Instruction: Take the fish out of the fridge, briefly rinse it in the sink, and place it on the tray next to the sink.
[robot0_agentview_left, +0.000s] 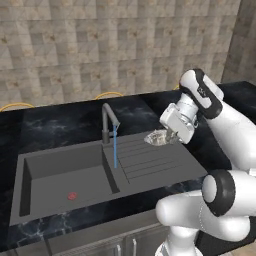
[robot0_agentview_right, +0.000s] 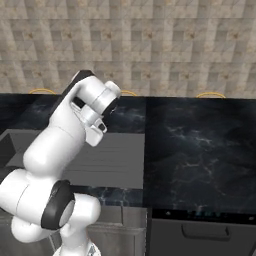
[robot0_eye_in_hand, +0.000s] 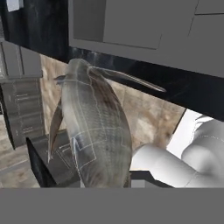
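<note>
**kitchen_lurker:** Fish status? Where's it sitting right now?

**panda_arm:** Fish (robot0_agentview_left: 159, 137) is in my pincer (robot0_agentview_left: 169, 135), the small slender silvery grey-olive one with pale speckled sides. Jaws are pinched in narrow on its body, so it's gripped, not lying on anything. From the left base view it hangs just above the ridged drainboard of the dark grey rectangular sink (robot0_agentview_left: 60, 175), a bit right of the grey square-bent faucet (robot0_agentview_left: 107, 122) and clear of the basin itself.

**kitchen_lurker:** Is the water on?

**panda_arm:** Yep, thin blue stream (robot0_agentview_left: 115, 147) comes off the spout and runs down to the basin's right wall. The fish is off to the side of it, not under it. Small red drain dot (robot0_agentview_left: 72, 196) on the basin floor too.

**kitchen_lurker:** What does the hand cam give you?

**panda_arm:** Mostly fish lol. Its body (robot0_eye_in_hand: 94, 131) rises right up from between my fingertips, fins sticking out on both sides. Can't really make out the fingertips themselves, the fish covers them.

**kitchen_lurker:** And the other side?

**panda_arm:** Right base view has my white arm (robot0_agentview_right: 60, 145) bent over the drainboard (robot0_agentview_right: 115, 160), blocking the pincer and the fish. Black marble-looking countertop (robot0_agentview_right: 200, 150) stretches to the right, beige stone tile wall (robot0_agentview_right: 150, 45) behind.
</note>
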